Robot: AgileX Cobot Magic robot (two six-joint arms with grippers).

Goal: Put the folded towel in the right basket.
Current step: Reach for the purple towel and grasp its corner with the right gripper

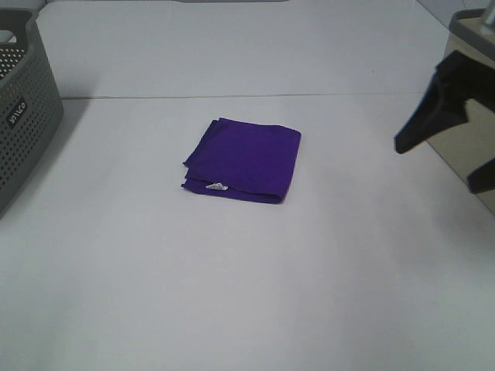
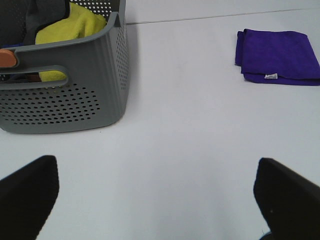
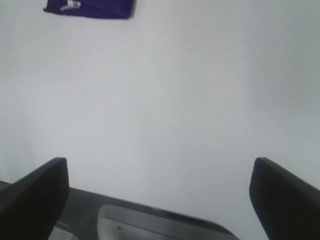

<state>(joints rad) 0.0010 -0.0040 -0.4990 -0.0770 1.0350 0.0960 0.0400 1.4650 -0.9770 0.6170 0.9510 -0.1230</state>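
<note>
The folded purple towel (image 1: 242, 161) lies flat in the middle of the white table, a small white tag on its near edge. It also shows in the left wrist view (image 2: 280, 57) and, partly cut off, in the right wrist view (image 3: 95, 7). My right gripper (image 1: 450, 154) is open and empty, hovering at the right basket (image 1: 468, 27), well to the right of the towel. In the right wrist view the right gripper (image 3: 160, 200) hangs over the bare table. My left gripper (image 2: 160, 200) is open and empty, high over the table, far from the towel.
A grey perforated basket (image 1: 23, 116) stands at the left edge; the left wrist view shows that basket (image 2: 75, 100) with a yellow cloth (image 2: 70, 25) and an orange item (image 2: 7, 57) in it. White table (image 1: 247, 294) surrounds the towel.
</note>
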